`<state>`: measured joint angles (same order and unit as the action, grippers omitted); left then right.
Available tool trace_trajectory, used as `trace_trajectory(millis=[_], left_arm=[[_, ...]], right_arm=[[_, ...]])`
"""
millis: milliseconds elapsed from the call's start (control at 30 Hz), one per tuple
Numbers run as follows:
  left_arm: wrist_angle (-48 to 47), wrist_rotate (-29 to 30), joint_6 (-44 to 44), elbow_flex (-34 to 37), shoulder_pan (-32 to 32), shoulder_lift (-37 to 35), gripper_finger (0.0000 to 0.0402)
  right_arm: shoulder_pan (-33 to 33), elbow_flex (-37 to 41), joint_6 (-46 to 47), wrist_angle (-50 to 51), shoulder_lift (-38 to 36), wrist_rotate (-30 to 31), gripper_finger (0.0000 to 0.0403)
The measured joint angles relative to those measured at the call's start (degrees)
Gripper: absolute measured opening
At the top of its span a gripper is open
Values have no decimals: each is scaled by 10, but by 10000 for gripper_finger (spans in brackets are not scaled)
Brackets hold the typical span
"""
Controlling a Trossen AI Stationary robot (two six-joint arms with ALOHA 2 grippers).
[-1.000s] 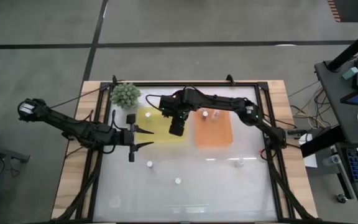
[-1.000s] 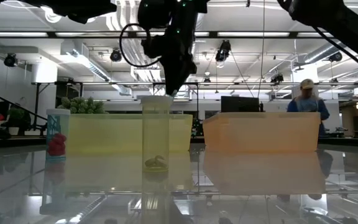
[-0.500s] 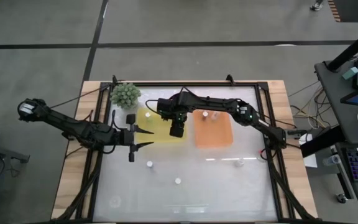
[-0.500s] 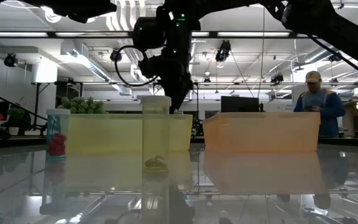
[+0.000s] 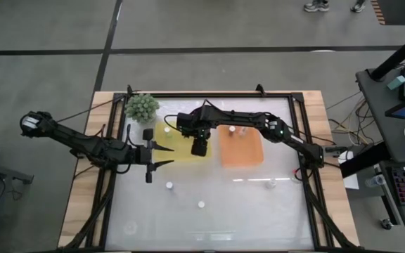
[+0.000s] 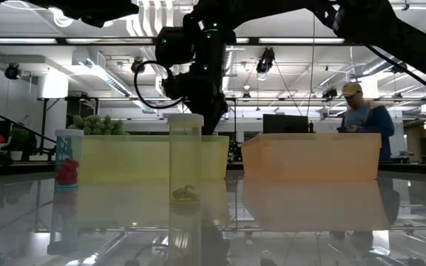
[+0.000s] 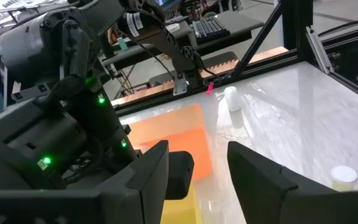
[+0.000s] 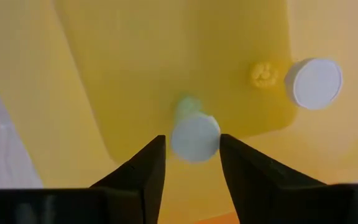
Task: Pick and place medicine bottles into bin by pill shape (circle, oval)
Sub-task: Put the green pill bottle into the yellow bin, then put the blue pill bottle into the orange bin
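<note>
High view: right claw (image 5: 199,147) hangs over the yellow tray (image 5: 178,140), near its edge beside the orange tray (image 5: 241,146). Left claw (image 5: 162,155) waits at the yellow tray's outer corner, fingers spread, holding nothing. One bottle (image 5: 148,133) stands in the yellow tray, near the plant (image 5: 141,106); three more bottles (image 5: 169,185) stand apart on the open desk (image 5: 216,218), nearer the front.

Low view: a clear bottle (image 6: 186,177) stands close to the camera, in front of the yellow tray (image 6: 124,159). A second bottle (image 6: 68,158) with red pills stands to its left. A person (image 6: 362,125) stands in the room behind the orange tray (image 6: 309,157).

Left wrist view: left claw (image 7: 197,180) open and empty, pointing toward the right arm (image 7: 55,124).

Right wrist view: right claw (image 8: 191,163) spread; a white-capped bottle (image 8: 194,137) sits between the fingertips inside the yellow tray; contact cannot be told. Another white-capped bottle (image 8: 316,83) stands nearby in the same tray.
</note>
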<state>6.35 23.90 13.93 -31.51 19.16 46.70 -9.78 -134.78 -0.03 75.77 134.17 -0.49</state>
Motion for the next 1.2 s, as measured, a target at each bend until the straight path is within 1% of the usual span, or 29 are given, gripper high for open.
trace_trajectory(millis=[367,500,700,900,1200], left_arm=[[0,0,0,0,0,0,150],[0,0,0,0,0,0,150],[0,0,-1,0,0,0,150],[0,0,-17,0,1,0,150],[0,-1,-45,0,1,3,150]], right_arm=[[-1,0,15,-8,-3,1,183],[0,0,21,6,-18,5,186],[11,0,50,38,-57,7,178],[55,0,72,55,-103,14,170],[153,1,107,50,-142,89,167]])
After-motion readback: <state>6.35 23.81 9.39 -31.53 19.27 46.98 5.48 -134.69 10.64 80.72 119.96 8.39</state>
